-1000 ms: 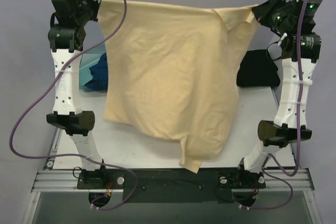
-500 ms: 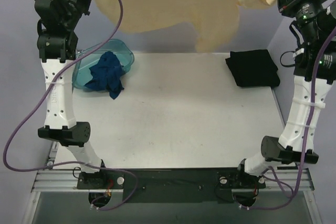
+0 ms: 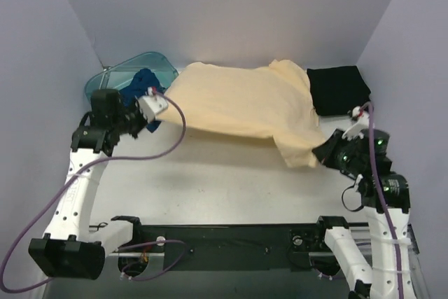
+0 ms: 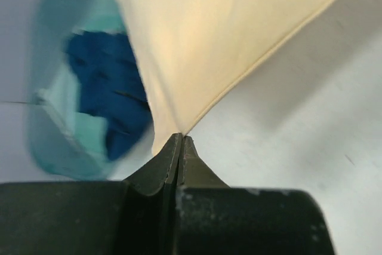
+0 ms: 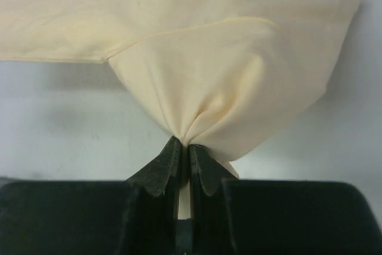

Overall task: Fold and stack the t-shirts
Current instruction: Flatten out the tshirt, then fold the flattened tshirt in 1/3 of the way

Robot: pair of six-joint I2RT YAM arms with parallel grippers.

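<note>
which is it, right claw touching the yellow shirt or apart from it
Touching. The right wrist view shows the right claw shut on a bunched corner of the yellow shirt, cloth pinched between its jaws.

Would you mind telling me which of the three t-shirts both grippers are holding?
The pale yellow t-shirt, pinched by the left gripper and right gripper; the black t-shirt and the dark blue t-shirt lie ungripped.

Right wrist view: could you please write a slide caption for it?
Right gripper pinching a bunched corner of the pale yellow t-shirt over the white table.
</note>
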